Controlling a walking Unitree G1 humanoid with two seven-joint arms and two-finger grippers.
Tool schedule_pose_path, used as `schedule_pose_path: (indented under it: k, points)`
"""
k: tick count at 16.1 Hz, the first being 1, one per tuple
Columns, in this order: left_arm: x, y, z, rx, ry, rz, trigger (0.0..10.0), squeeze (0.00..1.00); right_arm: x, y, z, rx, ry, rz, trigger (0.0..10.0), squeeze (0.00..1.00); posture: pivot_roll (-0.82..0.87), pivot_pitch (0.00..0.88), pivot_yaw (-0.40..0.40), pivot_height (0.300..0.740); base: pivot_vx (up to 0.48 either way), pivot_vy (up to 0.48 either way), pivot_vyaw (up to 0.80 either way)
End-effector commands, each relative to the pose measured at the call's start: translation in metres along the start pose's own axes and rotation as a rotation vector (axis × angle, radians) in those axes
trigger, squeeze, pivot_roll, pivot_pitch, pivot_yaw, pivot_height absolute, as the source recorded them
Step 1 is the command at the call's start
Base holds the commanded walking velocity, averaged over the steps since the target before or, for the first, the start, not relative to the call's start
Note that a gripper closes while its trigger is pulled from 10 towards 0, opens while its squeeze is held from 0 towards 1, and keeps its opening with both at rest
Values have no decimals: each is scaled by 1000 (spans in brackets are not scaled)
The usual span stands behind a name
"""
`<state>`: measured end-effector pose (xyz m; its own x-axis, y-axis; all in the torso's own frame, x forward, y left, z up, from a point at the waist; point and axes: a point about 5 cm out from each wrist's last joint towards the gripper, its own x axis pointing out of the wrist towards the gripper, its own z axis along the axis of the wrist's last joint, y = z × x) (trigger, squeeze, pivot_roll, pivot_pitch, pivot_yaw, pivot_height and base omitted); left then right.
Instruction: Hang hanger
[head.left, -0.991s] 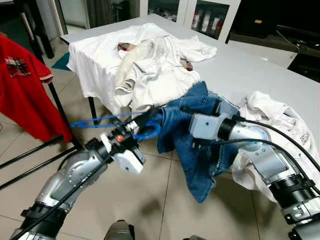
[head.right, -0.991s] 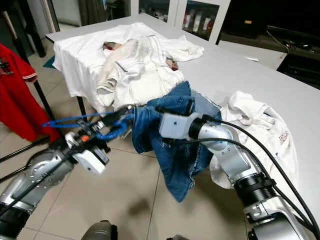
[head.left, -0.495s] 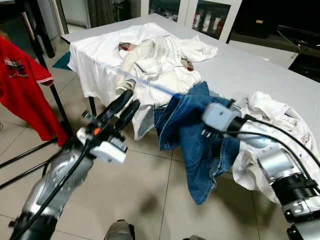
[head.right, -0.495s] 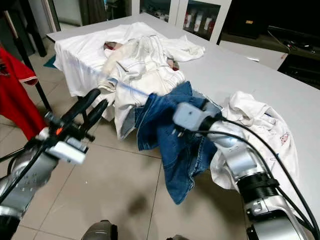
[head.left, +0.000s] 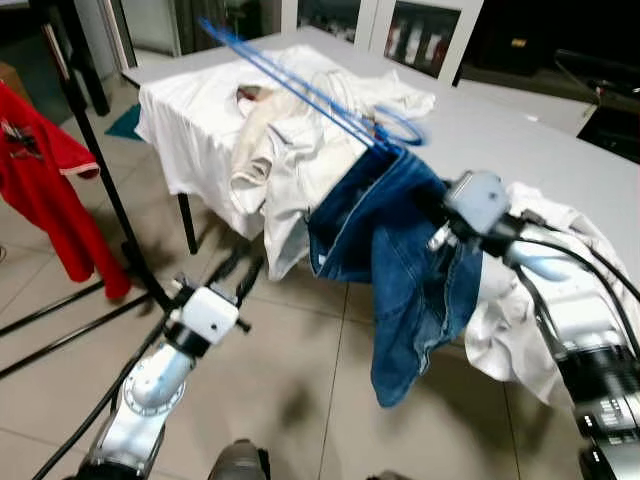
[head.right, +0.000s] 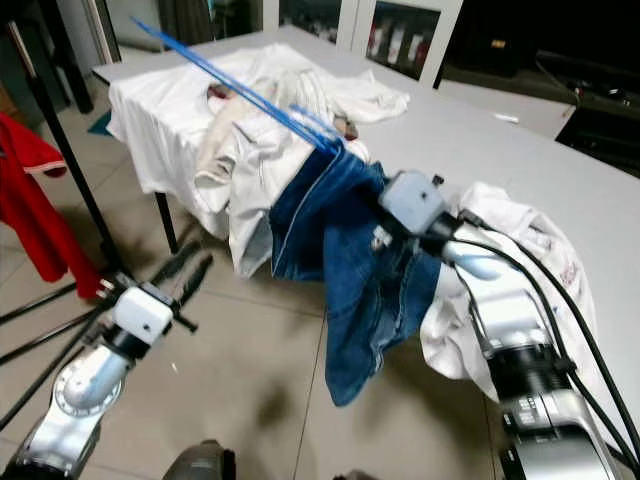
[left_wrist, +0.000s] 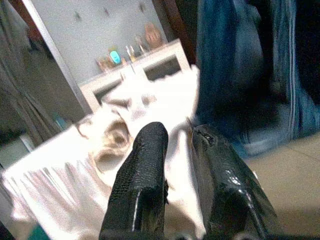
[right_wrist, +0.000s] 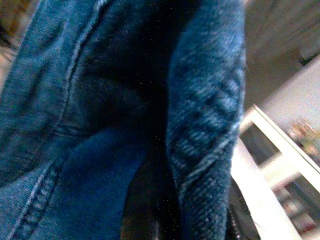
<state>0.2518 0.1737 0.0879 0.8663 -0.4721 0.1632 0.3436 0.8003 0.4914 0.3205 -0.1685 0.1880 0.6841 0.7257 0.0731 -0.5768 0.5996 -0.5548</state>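
Hanging from the right gripper (head.left: 432, 205), blue jeans (head.left: 405, 270) and blue hanger (head.left: 300, 85) are clamped in its jaws; left gripper (head.left: 240, 270) is lowered, jaws slightly apart, empty.

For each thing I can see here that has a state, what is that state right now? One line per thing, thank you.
Blue hanger: lifted and tilted over the table, jeans on its lower end.
Jeans: hanging in the air, raised by the right end effector.
Left end effector: low beside the table, holding nothing.
White clothes: piled on the table, partly drooping over its edge.
Red shirt: hanging on the black rack.
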Motion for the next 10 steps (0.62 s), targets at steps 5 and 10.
schedule_pose_path:
  k: [5, 10]
  points:
    - [20, 13, -8, 149, 26, -152, 10000, 0, -18, -5, 16, 111, -112, 44, 0, 0, 114, 0, -71, 710, 0, 0, 0]
    - [35, 23, -14, 169, 56, -145, 10000, 0, -26, -12, 30, 166, -169, 47, 0, 0, 98, 0, -67, 710, 0, 0, 0]
